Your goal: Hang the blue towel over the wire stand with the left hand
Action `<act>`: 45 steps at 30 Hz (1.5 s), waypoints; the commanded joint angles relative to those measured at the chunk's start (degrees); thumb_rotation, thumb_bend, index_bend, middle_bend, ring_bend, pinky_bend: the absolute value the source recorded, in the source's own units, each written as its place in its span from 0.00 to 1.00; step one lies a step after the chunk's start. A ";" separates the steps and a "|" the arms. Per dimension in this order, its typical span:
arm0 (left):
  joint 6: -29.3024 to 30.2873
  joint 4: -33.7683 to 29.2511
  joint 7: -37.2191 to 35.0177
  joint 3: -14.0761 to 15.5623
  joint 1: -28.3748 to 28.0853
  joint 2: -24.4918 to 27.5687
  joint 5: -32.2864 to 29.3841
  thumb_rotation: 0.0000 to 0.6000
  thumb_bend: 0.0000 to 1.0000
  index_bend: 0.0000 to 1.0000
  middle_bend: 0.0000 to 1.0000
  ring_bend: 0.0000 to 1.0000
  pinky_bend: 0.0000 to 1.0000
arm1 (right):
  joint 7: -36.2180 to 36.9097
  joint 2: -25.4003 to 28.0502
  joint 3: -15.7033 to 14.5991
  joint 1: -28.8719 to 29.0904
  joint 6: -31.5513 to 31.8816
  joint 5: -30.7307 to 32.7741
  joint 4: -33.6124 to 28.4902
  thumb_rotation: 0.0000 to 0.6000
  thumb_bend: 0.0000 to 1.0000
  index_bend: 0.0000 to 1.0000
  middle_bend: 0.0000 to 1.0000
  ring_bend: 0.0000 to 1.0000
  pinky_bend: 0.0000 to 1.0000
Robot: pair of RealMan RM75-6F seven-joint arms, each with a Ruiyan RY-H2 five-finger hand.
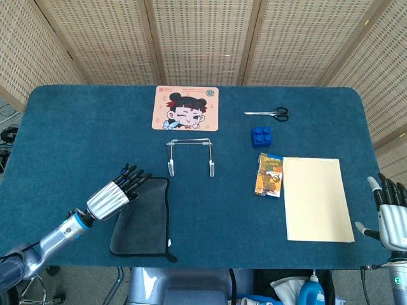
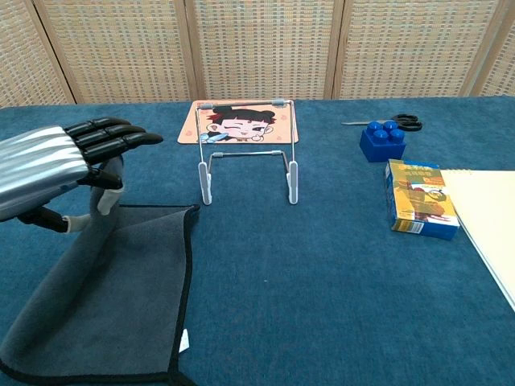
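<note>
Grey-blue towel pinched at one edge by the left hand and partly lifted off the table, short of the bare wire stand; draping remains, and the right hand idles, fingers spread, holding nothing.

Bright, even, diffuse daylight in both views. Soft, faint shadows only on the blue carpeted tabletop. No glare. Sharp focus throughout; slight softness on the near silver left hand in the chest view.
</note>
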 commanded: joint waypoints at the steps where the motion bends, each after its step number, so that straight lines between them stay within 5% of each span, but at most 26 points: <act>1: -4.50 -6.65 5.42 -1.08 -3.15 0.93 0.87 1.00 0.35 0.62 0.00 0.00 0.05 | 0.34 0.15 -0.01 -0.04 -0.07 -0.02 0.06 1.00 0.00 0.00 0.00 0.00 0.00; 15: -13.32 -14.04 13.07 -1.86 -6.03 0.87 0.39 1.00 0.35 0.58 0.00 0.00 0.05 | 0.70 0.33 -0.04 0.01 -0.38 0.07 0.02 1.00 0.00 0.00 0.00 0.00 0.00; 22: -15.41 -14.83 14.46 -1.55 -5.99 0.50 -0.05 1.00 0.35 0.46 0.00 0.00 0.05 | 0.70 0.32 -0.03 0.02 -0.46 0.17 0.06 1.00 0.00 0.00 0.00 0.00 0.00; 25: -17.54 -15.49 16.11 -1.52 -5.80 0.29 -1.05 1.00 0.35 0.34 0.00 0.00 0.03 | 0.65 0.32 -0.06 0.02 -0.44 0.11 0.02 1.00 0.00 0.00 0.00 0.00 0.00; 29: -19.21 -17.21 17.75 -1.85 -5.53 0.90 -2.36 1.00 0.29 0.03 0.00 0.00 0.01 | 0.72 0.39 -0.06 -0.04 -0.34 0.10 -0.07 1.00 0.00 0.00 0.00 0.00 0.00; 32: -20.18 -19.23 17.81 -1.77 -5.38 1.91 -3.06 1.00 0.23 0.00 0.00 0.00 0.00 | 0.86 0.48 -0.04 -0.08 -0.30 0.10 -0.12 1.00 0.00 0.00 0.00 0.00 0.00; 37: -17.64 -20.56 17.00 -1.52 -4.53 3.18 -2.16 1.00 0.19 0.00 0.00 0.00 0.00 | 1.15 0.57 -0.05 -0.12 -0.26 0.04 -0.12 1.00 0.00 0.00 0.00 0.00 0.00; 45: -7.08 -19.47 5.96 0.38 -1.36 7.66 1.11 1.00 0.19 0.00 0.00 0.00 0.01 | 1.31 0.63 -0.08 -0.15 -0.27 -0.03 -0.20 1.00 0.00 0.00 0.00 0.00 0.00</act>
